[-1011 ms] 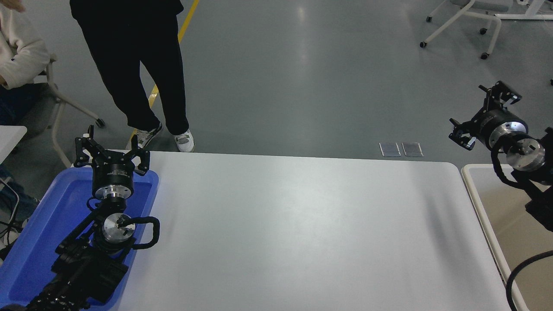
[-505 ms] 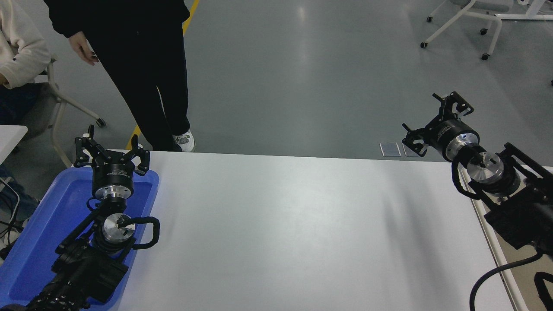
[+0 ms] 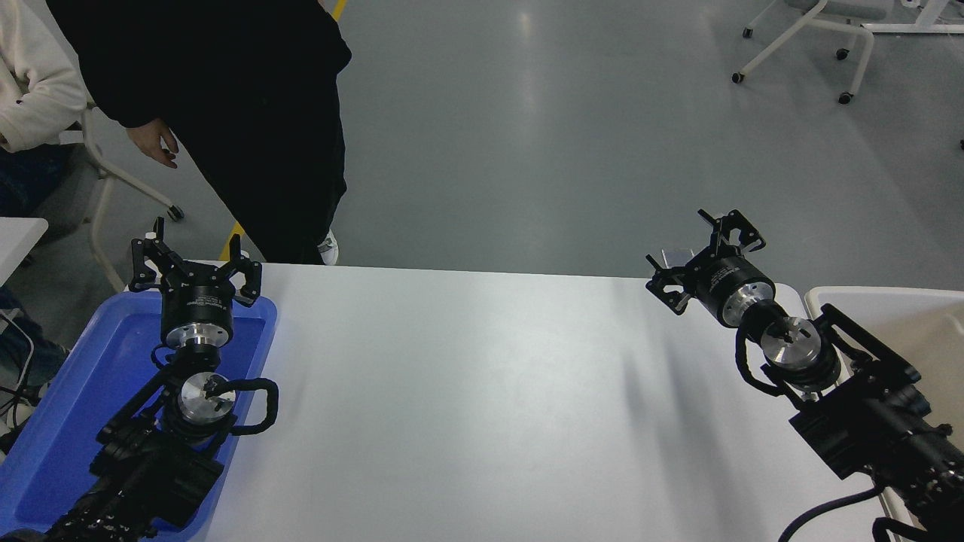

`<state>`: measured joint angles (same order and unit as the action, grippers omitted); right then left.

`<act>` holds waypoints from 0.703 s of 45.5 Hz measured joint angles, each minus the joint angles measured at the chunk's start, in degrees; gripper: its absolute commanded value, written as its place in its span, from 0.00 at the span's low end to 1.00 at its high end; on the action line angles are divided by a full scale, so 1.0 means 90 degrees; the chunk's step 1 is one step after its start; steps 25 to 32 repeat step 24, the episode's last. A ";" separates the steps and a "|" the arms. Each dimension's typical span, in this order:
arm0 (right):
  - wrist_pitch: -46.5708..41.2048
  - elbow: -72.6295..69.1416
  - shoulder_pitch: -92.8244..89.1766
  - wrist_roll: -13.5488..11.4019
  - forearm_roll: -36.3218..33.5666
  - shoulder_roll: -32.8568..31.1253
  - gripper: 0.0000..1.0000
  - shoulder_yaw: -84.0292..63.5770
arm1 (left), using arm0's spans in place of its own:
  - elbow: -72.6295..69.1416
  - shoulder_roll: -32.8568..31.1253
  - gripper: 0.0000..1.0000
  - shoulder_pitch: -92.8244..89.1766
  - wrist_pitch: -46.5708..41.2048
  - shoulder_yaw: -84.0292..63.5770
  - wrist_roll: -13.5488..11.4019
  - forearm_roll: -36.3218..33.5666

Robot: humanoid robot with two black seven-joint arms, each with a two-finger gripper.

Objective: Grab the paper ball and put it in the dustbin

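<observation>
Now right gripper — jaws wide, empty

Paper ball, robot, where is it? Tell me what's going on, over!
Left gripper open, parked over blue tray. Right gripper open, empty, above table's far right edge. No paper ball in view. Dustbin at right; person's hand far left.

**Counting what is showing**

Two black grippers are showing: the left gripper and the right gripper; one white table is lying under them; one blue tray is sitting at the left; one dustbin is standing at the right; two people are showing at the far side, one standing, one seated; two wheeled chairs are standing on the floor.
</observation>
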<state>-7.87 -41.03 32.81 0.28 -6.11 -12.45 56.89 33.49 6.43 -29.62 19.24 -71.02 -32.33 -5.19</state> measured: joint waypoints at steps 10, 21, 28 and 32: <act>-0.0165 0.0028 -0.0133 0.0076 -0.0003 0.0038 1.00 0.0043 | 0.0000 0.0000 0.99 0.0000 0.0000 0.0000 0.0000 0.0000; -0.0249 0.0014 -0.0185 0.0100 0.0000 -0.0150 1.00 0.0021 | 0.0003 0.0000 0.99 0.0000 0.0000 0.0000 0.0000 0.0000; -0.0264 0.0002 -0.0192 0.0102 0.0007 -0.0197 1.00 0.0007 | 0.0003 0.0000 0.99 0.0000 0.0000 0.0000 0.0000 0.0000; -0.0264 0.0002 -0.0192 0.0102 0.0007 -0.0197 1.00 0.0007 | 0.0003 0.0000 0.99 0.0000 0.0000 0.0000 0.0000 0.0000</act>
